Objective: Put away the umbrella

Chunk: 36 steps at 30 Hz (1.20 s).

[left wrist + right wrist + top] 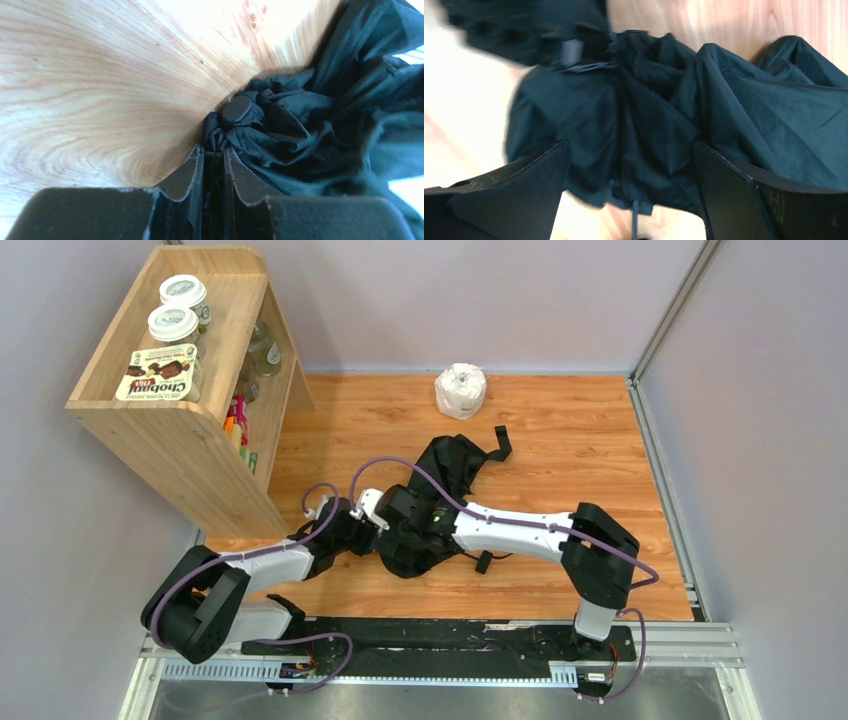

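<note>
The umbrella [452, 468] is a crumpled heap of black fabric on the wooden table [560, 440], with its strap [499, 444] sticking out at the far right. My left gripper [372, 532] is at its near left end. In the left wrist view the gripper [214, 150] is shut on a bunch of the umbrella's fabric [300, 130], just below a small round black cap [236, 110]. My right gripper [405, 508] hovers over the fabric. In the right wrist view the gripper [630, 150] is open, with fabric [654, 125] between the jaws and a thin black shaft [634, 220] below.
A wooden shelf unit [180, 440] stands at the far left, with yogurt tubs [173, 325] on top and jars inside. A white paper roll [461, 390] stands at the table's back edge. Grey walls close in the back and right sides.
</note>
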{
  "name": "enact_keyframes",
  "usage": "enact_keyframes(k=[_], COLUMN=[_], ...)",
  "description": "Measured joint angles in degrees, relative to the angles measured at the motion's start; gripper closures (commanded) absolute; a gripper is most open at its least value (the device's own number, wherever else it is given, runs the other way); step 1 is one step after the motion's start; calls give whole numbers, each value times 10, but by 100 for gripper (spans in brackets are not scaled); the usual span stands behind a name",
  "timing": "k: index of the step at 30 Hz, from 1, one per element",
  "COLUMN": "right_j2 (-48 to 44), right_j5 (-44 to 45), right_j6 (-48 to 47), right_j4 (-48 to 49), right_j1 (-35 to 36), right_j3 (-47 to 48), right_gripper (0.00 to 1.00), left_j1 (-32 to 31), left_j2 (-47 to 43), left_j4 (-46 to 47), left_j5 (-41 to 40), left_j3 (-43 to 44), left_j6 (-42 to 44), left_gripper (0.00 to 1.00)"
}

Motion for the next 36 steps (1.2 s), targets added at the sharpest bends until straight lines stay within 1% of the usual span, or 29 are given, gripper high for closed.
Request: enact_keyframes(k=[3, 6, 9, 13, 15, 17, 19, 20, 21, 23, 26, 28, 30, 32, 33, 34, 36], right_j2=[22, 39, 59, 86, 87, 86, 86, 86, 87, 87, 87, 87, 87, 84, 83, 84, 85], right_j5=[27, 28, 5, -32, -41, -47, -50, -50, -51, -49, -41, -35, -35, -36, -38, -42, -52], right_j6=[-20, -32, -35, -17, -3, 16, 36, 46, 58, 75, 105, 121, 132, 138, 141, 146, 151], right_j4=[11, 16, 26, 48, 64, 85, 109, 122, 136, 163, 198, 209, 217, 225, 228, 231, 236], right_j1=[-27, -47, -61, -75, -79, -83, -86, -87, -87, -87, -87, -87, -88, -89, -89, -89, -89], right_j3=[-1, 0, 0, -4, -15, -26, -37, -43, -48, -60, -76, -80, -83, -89, -91, -92, -95], right_gripper=[0, 0, 0, 0, 5, 12, 18, 19, 20, 19, 5, 3, 3, 10, 16, 24, 45], left_j1=[-2, -3, -4, -4, -3, -3, 0, 2, 4, 14, 29, 35, 37, 37, 37, 37, 37], left_j2=[-12, -17, -19, -19, -21, -30, -52, -67, -82, -128, -213, -271, -330, -369, -384, -398, -415], left_j4=[-3, -5, -5, -6, -3, 5, 17, 23, 27, 26, -10, -50, -115, -180, -216, -249, -287], left_j5=[1, -2, -5, -9, -13, -17, -20, -20, -20, -16, -11, -11, -13, -20, -25, -28, -28], left_j3=[-1, -2, -2, -2, -3, -10, -24, -32, -40, -57, -61, -59, -47, -25, -10, 5, 24], left_j6=[2, 3, 6, 19, 30, 45, 61, 68, 72, 90, 117, 133, 147, 157, 160, 164, 172], left_gripper=[80, 79, 77, 70, 63, 53, 50, 49, 45, 45, 47, 50, 50, 49, 48, 48, 47])
